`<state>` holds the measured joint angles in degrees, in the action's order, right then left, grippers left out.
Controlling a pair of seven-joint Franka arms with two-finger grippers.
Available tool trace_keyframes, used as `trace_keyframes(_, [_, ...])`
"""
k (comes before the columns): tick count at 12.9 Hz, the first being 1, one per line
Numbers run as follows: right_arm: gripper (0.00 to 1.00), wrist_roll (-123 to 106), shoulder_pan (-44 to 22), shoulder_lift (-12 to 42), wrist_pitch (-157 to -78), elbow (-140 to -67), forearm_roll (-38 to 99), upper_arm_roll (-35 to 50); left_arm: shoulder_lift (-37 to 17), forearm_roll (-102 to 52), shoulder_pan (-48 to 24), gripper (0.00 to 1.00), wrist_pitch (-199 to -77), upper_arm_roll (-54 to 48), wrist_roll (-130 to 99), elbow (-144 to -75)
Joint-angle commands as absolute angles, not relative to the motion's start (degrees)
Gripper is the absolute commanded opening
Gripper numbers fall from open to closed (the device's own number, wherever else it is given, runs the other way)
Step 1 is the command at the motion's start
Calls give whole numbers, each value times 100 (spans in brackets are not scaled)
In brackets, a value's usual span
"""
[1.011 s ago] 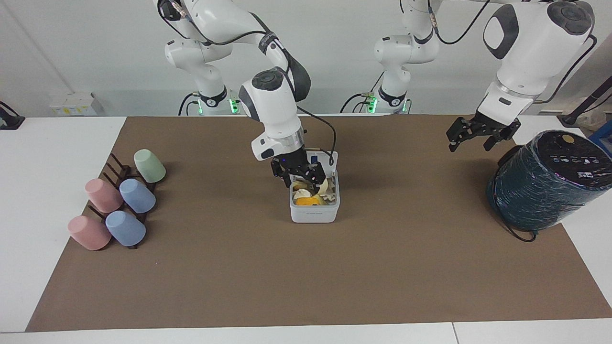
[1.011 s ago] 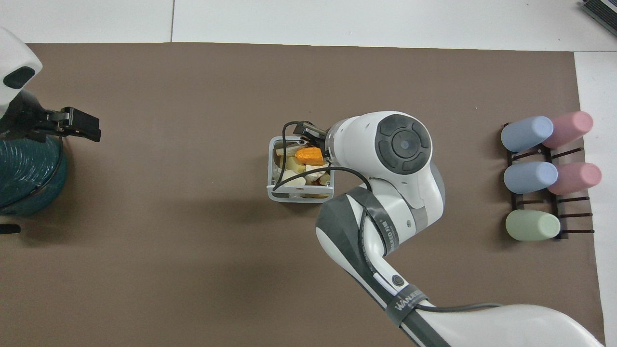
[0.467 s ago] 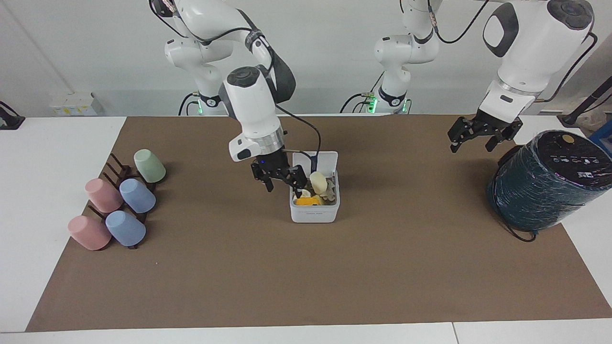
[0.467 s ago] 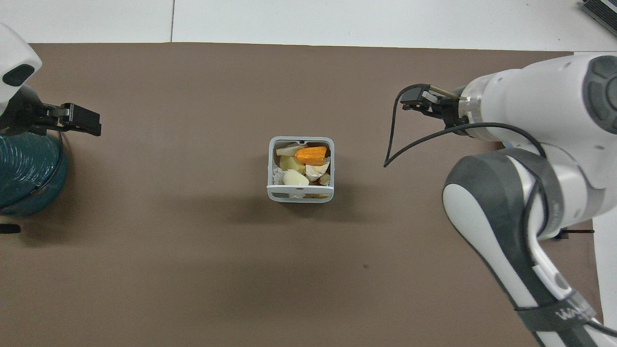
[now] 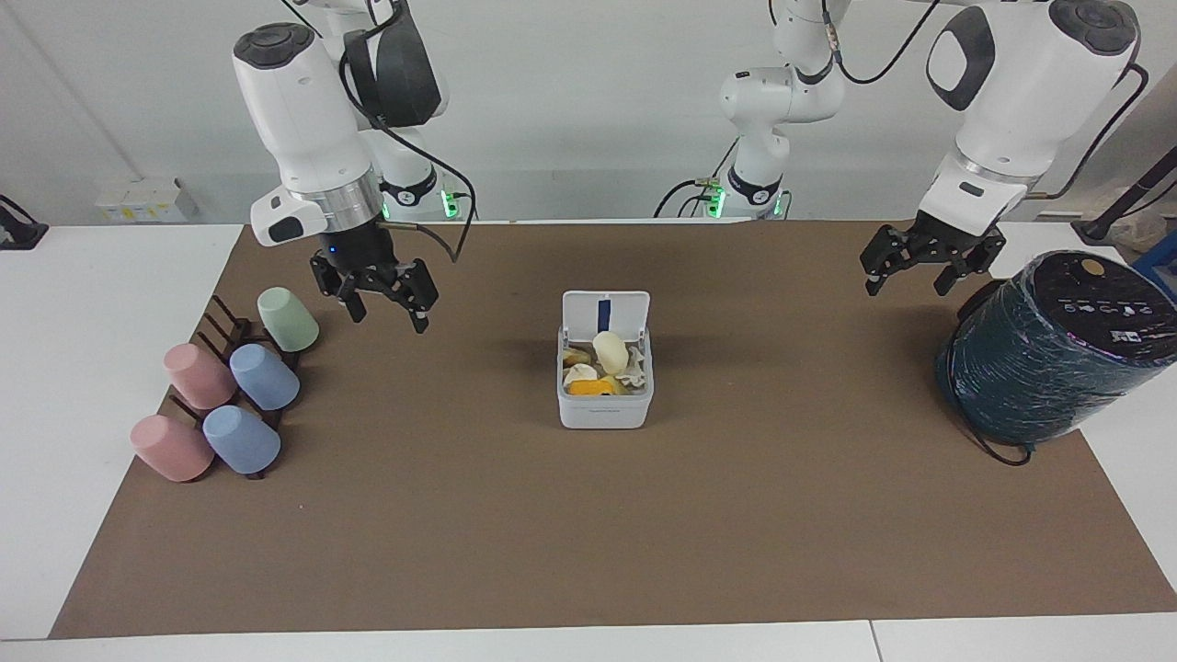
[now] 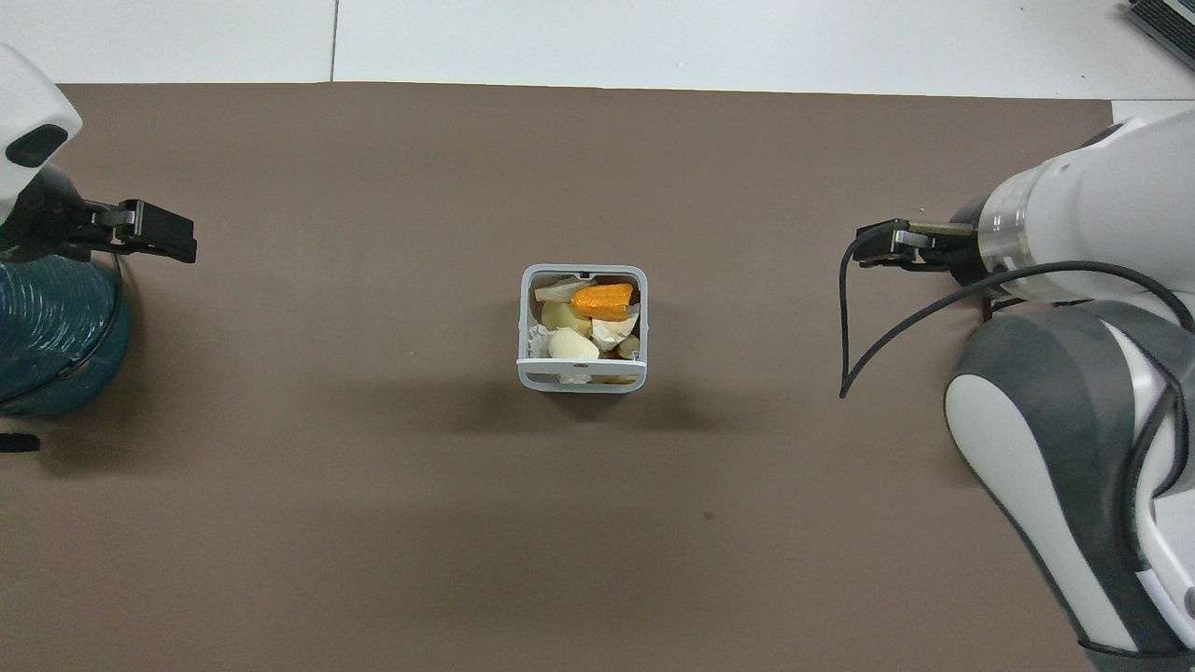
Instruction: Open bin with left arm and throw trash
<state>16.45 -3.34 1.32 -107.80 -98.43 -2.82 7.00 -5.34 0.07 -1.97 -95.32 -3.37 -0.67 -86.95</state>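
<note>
The bin [image 5: 604, 414] stands mid-mat with its lid [image 5: 604, 317] hinged up on the side nearer the robots. Inside lie the trash pieces: a cream-white lump [image 5: 610, 351], another pale lump [image 5: 579, 373] and an orange-and-white piece [image 5: 588, 388]. The overhead view shows the bin's rim [image 6: 581, 378], the orange piece [image 6: 602, 299] and a cream lump [image 6: 571, 345]. My right gripper [image 5: 389, 317] is open and empty, up over the mat beside the green cup; it also shows in the overhead view [image 6: 868, 247]. My left gripper [image 5: 906, 280] is open and empty, waiting in the air beside the teal cylinder; the overhead view shows it too [image 6: 182, 241].
A big dark teal cylinder [image 5: 1048, 368] stands at the left arm's end of the table [image 6: 47, 336]. A dark rack with pastel cups, green [image 5: 287, 319], blue [image 5: 264, 376] and pink [image 5: 171, 448], lies at the right arm's end. The brown mat [image 5: 588, 533] covers the table.
My right gripper has lifted out of the bin and swung away to the cups' end of the mat, leaving the trash in the bin. The left arm has barely moved.
</note>
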Motion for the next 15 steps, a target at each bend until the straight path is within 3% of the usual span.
trace_keyframes(1, [100,636,-80,52,-10557,-9766,-483,765,-360,141,-202,100,-9686,-325,9,-8938])
trace_keyframes(4, [100,448,-53,97,-10170,-9598,-423,756,-360,141,-193,100,-9686,-325,9,-8938])
trace_keyframes(15, [100,536,-18,-123,-9967,-9993,-44,756,-352,141,-185,100,-9659,-325,96,-8938])
